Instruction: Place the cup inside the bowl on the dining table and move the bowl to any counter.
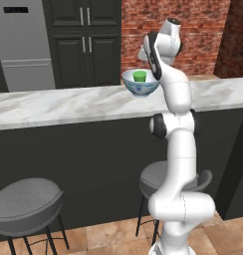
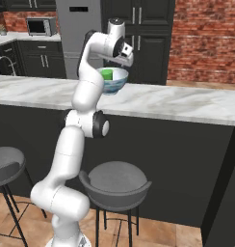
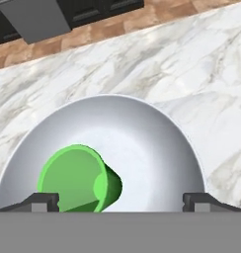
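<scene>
The bowl (image 1: 140,85) (image 2: 112,80) (image 3: 142,143), white with a blue pattern outside, stands on the marble top of the dining table (image 1: 68,104) (image 2: 177,103), towards its far edge. The green cup (image 1: 139,75) (image 2: 107,74) (image 3: 78,180) lies tilted inside the bowl, left of its middle in the hand view. My gripper (image 2: 120,65) (image 3: 121,201) hangs just above the bowl, pointing down into it. Its jaws are open, one fingertip (image 3: 41,200) beside the cup and the other wide to the right, with nothing between them.
Grey bar stools (image 1: 26,201) (image 2: 114,185) stand in front of the table's black front. Behind the table are dark cabinets (image 1: 83,40), a steel fridge (image 1: 21,45) and a brick wall (image 2: 206,38). A counter with a microwave (image 2: 40,26) is at the far left.
</scene>
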Available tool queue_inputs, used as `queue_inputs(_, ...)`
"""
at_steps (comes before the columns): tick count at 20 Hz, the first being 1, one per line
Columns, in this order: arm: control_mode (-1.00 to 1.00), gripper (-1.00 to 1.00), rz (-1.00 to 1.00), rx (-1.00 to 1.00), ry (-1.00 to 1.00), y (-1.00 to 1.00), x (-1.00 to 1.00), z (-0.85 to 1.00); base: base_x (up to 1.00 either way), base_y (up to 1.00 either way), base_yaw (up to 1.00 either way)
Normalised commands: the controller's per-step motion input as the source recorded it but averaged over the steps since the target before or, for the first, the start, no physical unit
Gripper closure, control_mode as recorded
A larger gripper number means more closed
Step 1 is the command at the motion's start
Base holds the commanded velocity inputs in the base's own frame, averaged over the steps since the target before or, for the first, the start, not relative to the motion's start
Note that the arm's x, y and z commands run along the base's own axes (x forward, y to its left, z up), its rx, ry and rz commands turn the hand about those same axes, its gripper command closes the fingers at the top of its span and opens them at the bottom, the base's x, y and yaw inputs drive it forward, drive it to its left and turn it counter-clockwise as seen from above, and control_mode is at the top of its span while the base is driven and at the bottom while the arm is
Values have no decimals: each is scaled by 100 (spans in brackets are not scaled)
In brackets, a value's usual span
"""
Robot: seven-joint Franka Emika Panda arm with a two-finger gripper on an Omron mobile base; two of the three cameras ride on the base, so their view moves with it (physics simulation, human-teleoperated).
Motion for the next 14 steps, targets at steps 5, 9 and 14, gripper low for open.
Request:
queue_inputs(5, -100, -100, 0, 0, 1, -19, -8, 37, 0, 0, 0)
queue_inputs(9, -100, -100, -3, 0, 2, -19, -9, 7, 0, 0, 0)
queue_inputs(14, -100, -100, -4, 0, 4, -26, -5, 0, 0, 0, 0)
